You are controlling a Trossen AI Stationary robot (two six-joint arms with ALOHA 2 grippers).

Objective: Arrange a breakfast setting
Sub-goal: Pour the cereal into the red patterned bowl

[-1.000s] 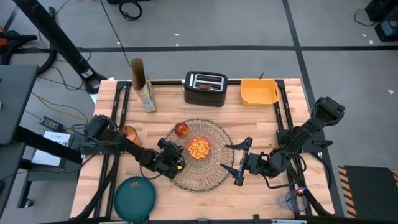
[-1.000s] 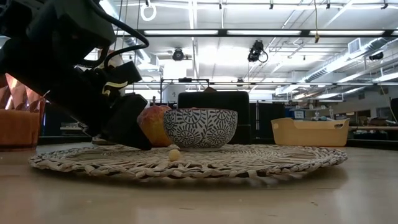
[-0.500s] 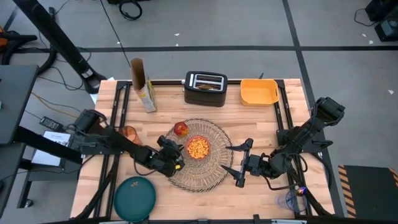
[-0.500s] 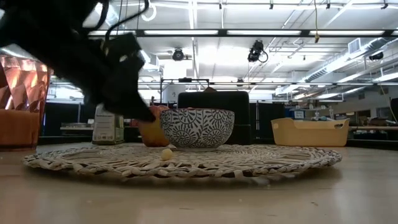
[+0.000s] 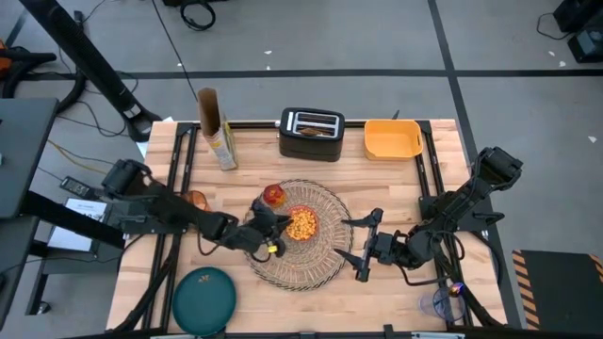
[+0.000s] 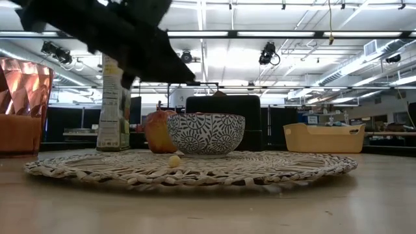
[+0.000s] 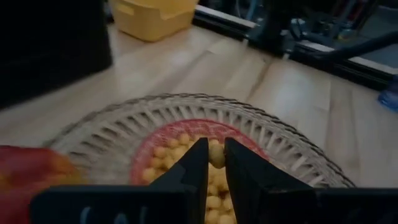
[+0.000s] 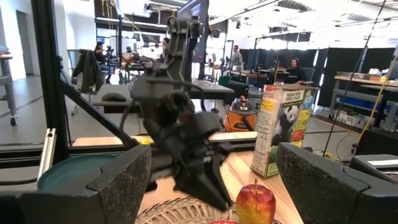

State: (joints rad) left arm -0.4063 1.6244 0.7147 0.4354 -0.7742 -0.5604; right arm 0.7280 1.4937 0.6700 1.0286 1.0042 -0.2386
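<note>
The woven mat (image 5: 301,234) lies mid-table, carrying the red bowl (image 5: 301,223) of cereal at its centre and the apple (image 5: 274,196) on the rim toward the toaster (image 5: 311,134). The mat has slid slightly away from the right gripper over the last second and now sits still; one cereal piece (image 6: 173,160) lies loose on it. The left gripper (image 5: 268,229), low at the mat's edge a second ago, has lifted and swung over the bowl, fingers nearly closed with what seems to be a cereal piece between them, so the mat-nudging looks finished. The right gripper (image 5: 362,245) waits wide open and empty beside the mat. The plate (image 5: 203,298) sits off the mat at the table's front corner, the cup (image 5: 196,201) half-hidden behind the left arm. Spoon and toast cannot be made out.
</note>
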